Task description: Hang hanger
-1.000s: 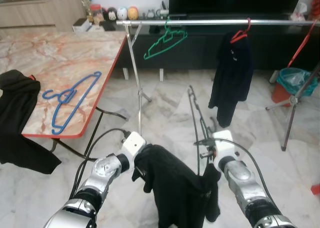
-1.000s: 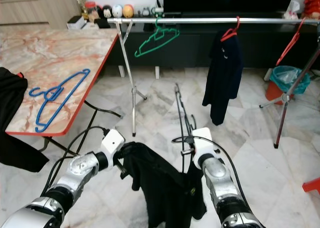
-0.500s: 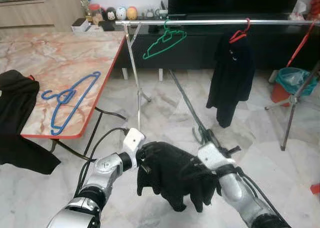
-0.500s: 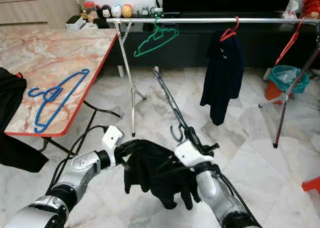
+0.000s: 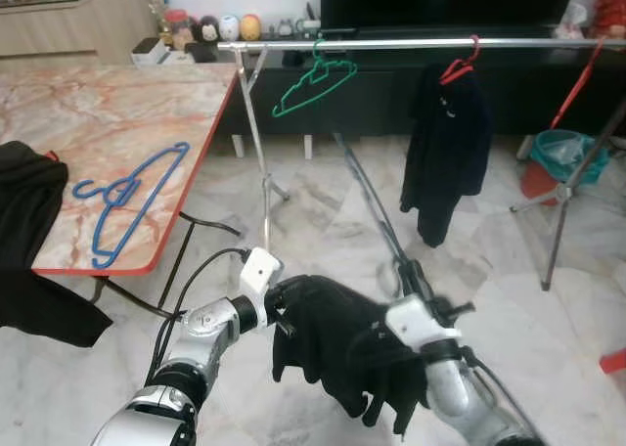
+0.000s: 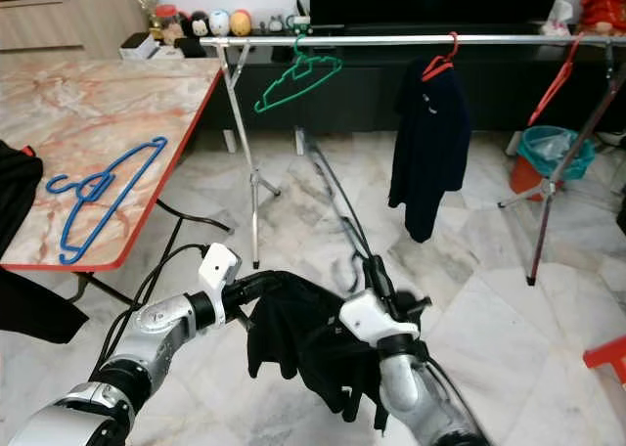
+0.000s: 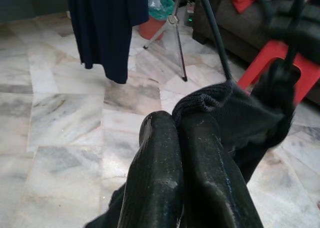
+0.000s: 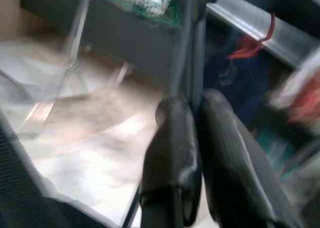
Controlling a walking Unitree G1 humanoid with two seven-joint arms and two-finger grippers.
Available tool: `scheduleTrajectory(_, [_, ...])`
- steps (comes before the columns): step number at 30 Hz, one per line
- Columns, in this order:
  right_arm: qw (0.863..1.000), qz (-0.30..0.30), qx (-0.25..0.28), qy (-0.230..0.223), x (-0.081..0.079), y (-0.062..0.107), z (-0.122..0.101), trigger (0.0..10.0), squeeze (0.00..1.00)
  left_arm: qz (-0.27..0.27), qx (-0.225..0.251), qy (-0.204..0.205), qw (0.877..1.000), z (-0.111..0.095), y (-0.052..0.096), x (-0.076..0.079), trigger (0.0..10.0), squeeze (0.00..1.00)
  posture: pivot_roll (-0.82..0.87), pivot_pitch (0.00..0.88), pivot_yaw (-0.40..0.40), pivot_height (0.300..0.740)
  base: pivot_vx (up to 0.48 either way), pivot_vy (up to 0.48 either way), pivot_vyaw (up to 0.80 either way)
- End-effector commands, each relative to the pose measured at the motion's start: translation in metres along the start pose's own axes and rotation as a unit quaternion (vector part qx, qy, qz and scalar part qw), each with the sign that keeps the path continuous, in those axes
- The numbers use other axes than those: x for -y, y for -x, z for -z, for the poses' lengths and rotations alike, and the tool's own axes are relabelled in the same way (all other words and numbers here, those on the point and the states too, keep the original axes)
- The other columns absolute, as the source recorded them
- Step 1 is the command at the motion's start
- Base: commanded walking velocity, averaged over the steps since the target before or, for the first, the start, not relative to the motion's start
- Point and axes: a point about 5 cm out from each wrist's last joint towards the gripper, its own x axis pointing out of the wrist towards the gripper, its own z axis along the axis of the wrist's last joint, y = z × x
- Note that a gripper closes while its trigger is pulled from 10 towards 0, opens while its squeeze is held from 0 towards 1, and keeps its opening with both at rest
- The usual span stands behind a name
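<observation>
While left hand pinches cloth (image 5: 337,343), bin (image 5: 559,157) holds trash.

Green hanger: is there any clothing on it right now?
No. The green hanger hangs bare on the rail; the dark garment hangs from the red hanger.

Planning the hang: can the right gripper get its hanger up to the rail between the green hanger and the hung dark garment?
Probably yes. That stretch of rail between the green hanger and the dark garment is bare. The right gripper, clamping the black hanger, sits low, left gripper pinching the black garment.
</observation>
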Motion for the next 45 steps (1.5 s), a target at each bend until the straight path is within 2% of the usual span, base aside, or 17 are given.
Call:
scheduleTrajectory(1, [0.988, -0.008, -0.093, -0.123, 0.002, 0.011, 0.025, 10.0, 0.0, -0.01, 0.012, -0.018, 1.0, -0.01, 0.003, -0.008, 10.0, 0.0, -0.01, 0.001, 0.059, 0.74, 0.0, 0.0, 0.0])
scheduleTrajectory(4, [0.961, -0.056, -0.126, -0.238, -0.013, 0.018, 0.029, 10.0, 0.0, -0.004, 0.008, -0.024, 1.0, -0.009, 0.003, -0.007, 10.0, 0.0, -0.01, 0.001, 0.061, 0.74, 0.0, 0.0, 0.0])
scheduleTrajectory(9, [0.94, -0.131, -0.104, -0.297, -0.026, 0.023, 0.024, 10.0, 0.0, 0.0, 0.007, -0.024, 1.0, -0.009, 0.003, -0.007, 10.0, 0.0, -0.01, 0.001, 0.06, 0.74, 0.0, 0.0, 0.0])
scheduleTrajectory(11, [0.943, -0.141, -0.086, -0.29, -0.025, 0.024, 0.022, 10.0, 0.0, 0.0, 0.006, -0.024, 1.0, -0.009, 0.003, -0.007, 10.0, 0.0, -0.01, 0.0, 0.061, 0.74, 0.0, 0.0, 0.0])
scheduleTrajectory(14, [0.96, -0.147, -0.055, -0.234, -0.023, 0.023, 0.019, 10.0, 0.0, 0.005, 0.004, -0.022, 1.0, -0.008, 0.003, -0.006, 10.0, 0.0, -0.01, 0.0, 0.062, 0.74, 0.0, 0.0, 0.0])
scheduleTrajectory(20, [0.969, -0.139, -0.013, -0.206, -0.015, 0.022, 0.012, 10.0, 0.0, 0.009, 0.002, -0.02, 1.0, -0.007, 0.003, -0.005, 10.0, 0.0, 0.0, 0.0, 0.062, 0.74, 0.0, 0.0, 0.0])
scheduleTrajectory(21, [0.982, -0.121, 0.011, -0.144, -0.009, 0.021, 0.008, 10.0, 0.0, 0.011, 0.001, -0.019, 1.0, -0.007, 0.003, -0.005, 10.0, 0.0, 0.0, 0.001, 0.064, 0.74, 0.0, 0.0, 0.0])
scheduleTrajectory(22, [0.982, -0.121, 0.011, -0.144, -0.009, 0.021, 0.008, 10.0, 0.0, 0.011, 0.001, -0.019, 1.0, -0.007, 0.003, -0.005, 10.0, 0.0, 0.0, 0.001, 0.064, 0.74, 0.0, 0.0, 0.0])
scheduleTrajectory(23, [0.989, -0.096, 0.027, -0.105, -0.004, 0.02, 0.006, 10.0, 0.0, 0.012, 0.001, -0.018, 1.0, -0.007, 0.004, -0.005, 10.0, 0.0, 0.0, 0.0, 0.064, 0.74, 0.0, 0.0, 0.0])
scheduleTrajectory(27, [0.993, -0.078, 0.045, -0.076, -0.001, 0.019, 0.003, 10.0, 0.0, 0.015, 0.0, -0.017, 1.0, -0.007, 0.003, -0.005, 10.0, 0.0, 0.0, 0.0, 0.065, 0.74, 0.0, 0.0, 0.0])
scheduleTrajectory(32, [0.992, -0.059, 0.066, -0.087, 0.0, 0.017, -0.003, 10.0, 0.0, 0.018, 0.0, -0.016, 1.0, -0.007, 0.004, -0.005, 10.0, 0.0, 0.0, 0.002, 0.065, 0.74, 0.0, 0.0, 0.0])
scheduleTrajectory(34, [0.994, -0.03, 0.094, -0.048, 0.004, 0.013, -0.011, 10.0, 0.0, 0.018, -0.001, -0.015, 1.0, -0.007, 0.004, -0.005, 10.0, 0.0, 0.0, 0.0, 0.067, 0.74, 0.0, 0.0, 0.0])
scheduleTrajectory(37, [0.995, -0.017, 0.069, -0.077, 0.005, 0.007, -0.01, 10.0, 0.0, 0.02, -0.002, -0.012, 1.0, -0.006, 0.004, -0.005, 10.0, 0.0, 0.0, 0.001, 0.066, 0.74, 0.0, 0.0, 0.0])
scheduleTrajectory(39, [0.99, -0.018, 0.049, -0.128, 0.004, 0.004, -0.009, 10.0, 0.0, 0.02, -0.003, -0.012, 1.0, -0.006, 0.004, -0.005, 10.0, 0.0, 0.0, 0.0, 0.065, 0.74, 0.0, 0.0, 0.0])
scheduleTrajectory(40, [0.98, -0.036, 0.025, -0.195, 0.001, 0.0, -0.008, 10.0, 0.0, 0.019, -0.004, -0.011, 1.0, -0.005, 0.005, -0.005, 10.0, 0.0, 0.0, 0.0, 0.065, 0.74, 0.0, 0.0, 0.0])
scheduleTrajectory(42, [0.975, -0.058, 0.013, -0.215, -0.002, -0.001, -0.007, 10.0, 0.0, 0.017, -0.006, -0.012, 1.0, -0.004, 0.005, -0.005, 10.0, 0.0, 0.0, 0.0, 0.065, 0.74, 0.0, 0.0, 0.0])
scheduleTrajectory(45, [0.972, -0.139, -0.015, -0.189, -0.008, -0.001, -0.002, 10.0, 0.0, 0.016, -0.01, -0.011, 1.0, -0.002, 0.007, -0.005, 10.0, 0.0, -0.01, 0.002, 0.062, 0.74, 0.0, 0.0, 0.0])
